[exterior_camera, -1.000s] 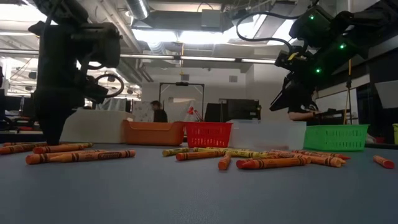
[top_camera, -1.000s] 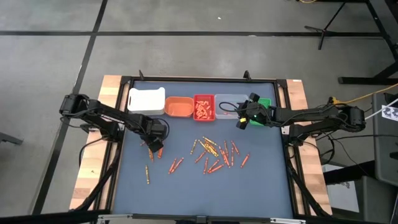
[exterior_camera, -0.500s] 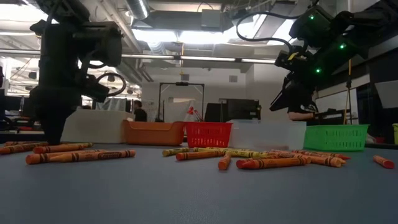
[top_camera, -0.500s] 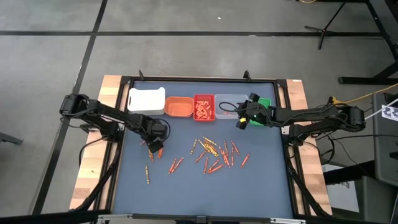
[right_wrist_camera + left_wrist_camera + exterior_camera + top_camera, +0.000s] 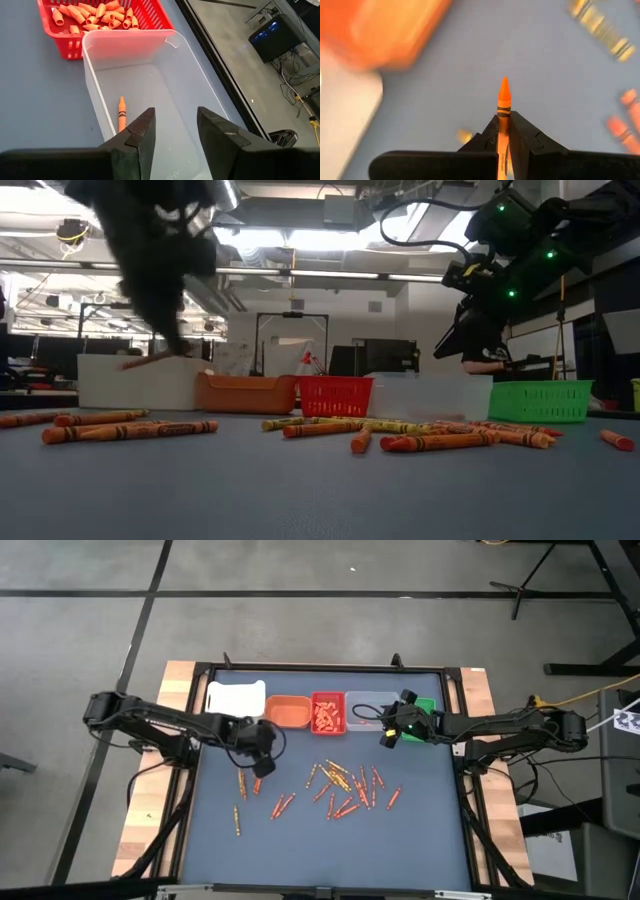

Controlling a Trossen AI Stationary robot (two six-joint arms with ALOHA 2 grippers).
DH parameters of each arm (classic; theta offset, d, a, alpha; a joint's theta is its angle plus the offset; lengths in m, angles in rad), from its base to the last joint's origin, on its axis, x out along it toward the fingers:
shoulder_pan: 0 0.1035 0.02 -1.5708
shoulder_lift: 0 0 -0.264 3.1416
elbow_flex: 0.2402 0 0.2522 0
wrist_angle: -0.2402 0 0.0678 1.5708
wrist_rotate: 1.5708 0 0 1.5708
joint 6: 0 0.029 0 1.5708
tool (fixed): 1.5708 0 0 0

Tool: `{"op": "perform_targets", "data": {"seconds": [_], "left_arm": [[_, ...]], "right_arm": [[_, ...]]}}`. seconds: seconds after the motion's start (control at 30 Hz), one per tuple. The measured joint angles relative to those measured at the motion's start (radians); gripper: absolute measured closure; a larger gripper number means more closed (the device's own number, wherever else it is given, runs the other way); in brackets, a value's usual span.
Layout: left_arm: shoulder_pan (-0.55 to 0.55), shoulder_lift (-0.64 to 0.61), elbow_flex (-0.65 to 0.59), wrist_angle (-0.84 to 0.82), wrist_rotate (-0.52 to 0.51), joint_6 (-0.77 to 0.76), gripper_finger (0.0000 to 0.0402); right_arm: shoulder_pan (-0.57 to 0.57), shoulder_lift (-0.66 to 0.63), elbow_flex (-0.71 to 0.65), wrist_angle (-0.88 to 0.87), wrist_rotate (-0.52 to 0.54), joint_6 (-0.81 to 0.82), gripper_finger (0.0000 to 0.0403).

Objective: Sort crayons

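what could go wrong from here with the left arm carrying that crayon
1. The left tool pinches the orange crayon near its tip, with most of it sticking out behind; a quick swing might twist or drop it.
2. The white bin, orange bin and red bin touch, so a slightly off release may land wrong.

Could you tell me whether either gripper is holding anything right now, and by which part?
The left gripper is shut on an orange crayon, pinching its wrapped body so the tip pokes out ahead. The right gripper is open above the clear bin, holding nothing.

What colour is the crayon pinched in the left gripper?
Orange crayon, with black bands; clearest in the left wrist view.
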Motion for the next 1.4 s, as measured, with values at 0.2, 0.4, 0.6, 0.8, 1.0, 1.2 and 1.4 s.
{"op": "perform_targets", "data": {"seconds": [0.2, 0.4, 0.6, 0.8, 1.0, 1.2, 1.4], "left_arm": [[0.039, -0.001, 0.014, 0.213, -0.007, 0.132, 0.0396], [0.095, 0.000, 0.014, 0.335, -0.054, 0.257, 0.0396], [0.164, 0.003, 0.014, 0.362, -0.067, 0.361, 0.0395], [0.219, 0.003, 0.014, 0.362, -0.105, 0.453, 0.0395], [0.267, 0.003, 0.014, 0.362, -0.106, 0.523, 0.0395], [0.299, 0.003, 0.014, 0.362, -0.106, 0.524, 0.0380], [0.317, 0.003, 0.014, 0.361, -0.106, 0.524, 0.0343]], "right_arm": [[0.000, 0.000, 0.000, 0.000, 0.000, 0.000, 0.0260], [0.000, 0.000, 0.000, 0.000, 0.000, 0.000, 0.0260], [0.000, 0.000, 0.000, 0.000, 0.000, 0.000, 0.0260], [0.000, 0.000, 0.000, 0.000, 0.000, 0.000, 0.0260], [0.000, 0.000, 0.000, 0.000, 0.000, 0.000, 0.0260], [0.000, 0.000, 0.000, 0.000, 0.000, 0.000, 0.0260], [0.000, 0.000, 0.000, 0.000, 0.000, 0.001, 0.0260]]}}
